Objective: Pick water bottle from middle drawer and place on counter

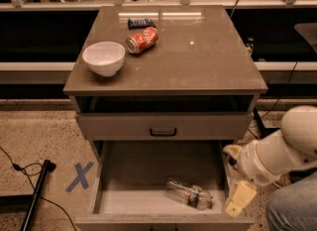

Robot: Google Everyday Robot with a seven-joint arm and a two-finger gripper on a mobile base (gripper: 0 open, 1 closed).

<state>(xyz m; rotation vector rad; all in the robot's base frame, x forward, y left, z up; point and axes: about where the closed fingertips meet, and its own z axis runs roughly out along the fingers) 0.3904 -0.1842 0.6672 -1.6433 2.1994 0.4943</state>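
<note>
Arm coming in from the right, gripper low at the drawer's corner

The white arm enters from the right edge of the camera view as a fat rounded segment angled down and to the left. It ends in a chunky white wrist with a small yellowish tab poking out on its left side. Below the wrist hangs the gripper, a pale yellow piece pointing down and a bit left. It sits in the lower right of the view, just outside the right front corner of the open middle drawer, above the floor rather than inside the box. It's holding nothing that I can see
</note>
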